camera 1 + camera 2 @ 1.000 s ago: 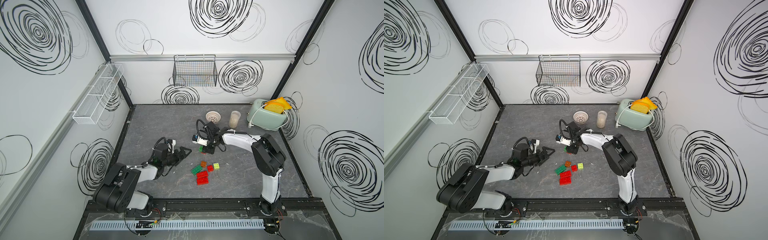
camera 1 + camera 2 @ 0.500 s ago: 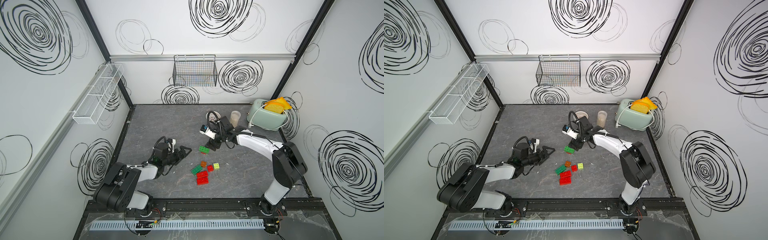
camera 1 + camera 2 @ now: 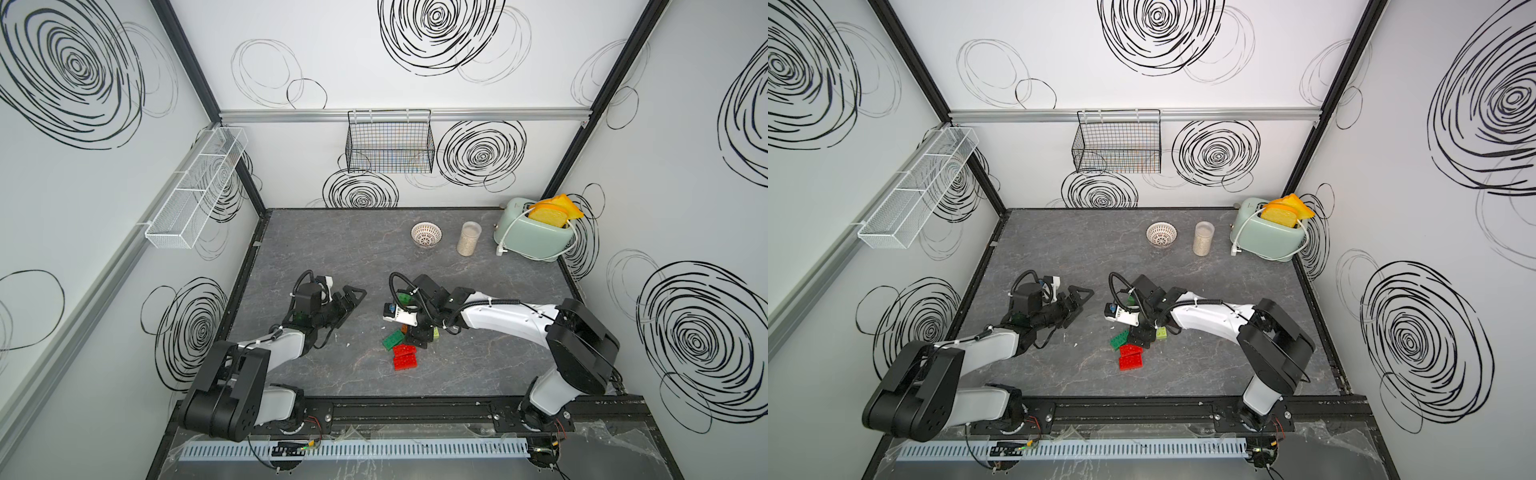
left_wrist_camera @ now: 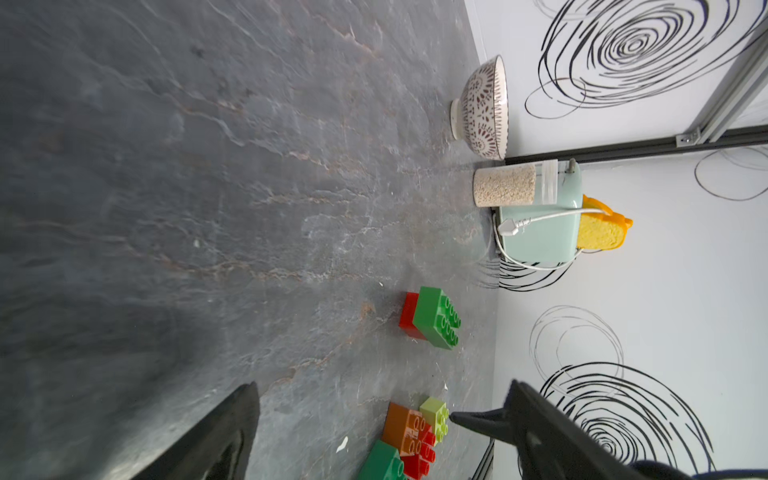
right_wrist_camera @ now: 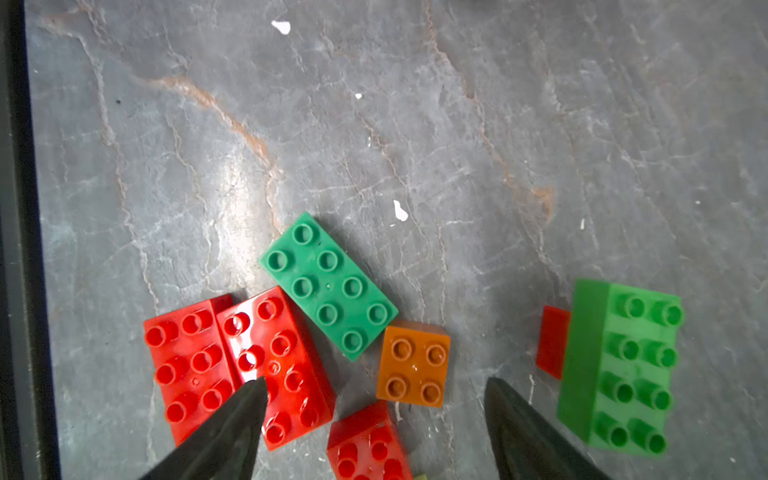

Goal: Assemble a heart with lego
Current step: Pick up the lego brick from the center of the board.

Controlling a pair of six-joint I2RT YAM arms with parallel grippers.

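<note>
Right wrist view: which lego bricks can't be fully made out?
In the right wrist view:
Lime-yellow studded brick: cut by the picture's edge.
Small red studded brick: same edge.
Red brick under the bright green rectangular brick: mostly covered.
Two long red bricks: partly behind a finger of the right gripper.

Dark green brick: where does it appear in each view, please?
Both top views: dark green brick, mid-table, in the cluster.
Left wrist: at the picture's edge, cut off.
Right wrist: mid-picture, tilted.
Shared landmark: the red bricks beside it.
</note>
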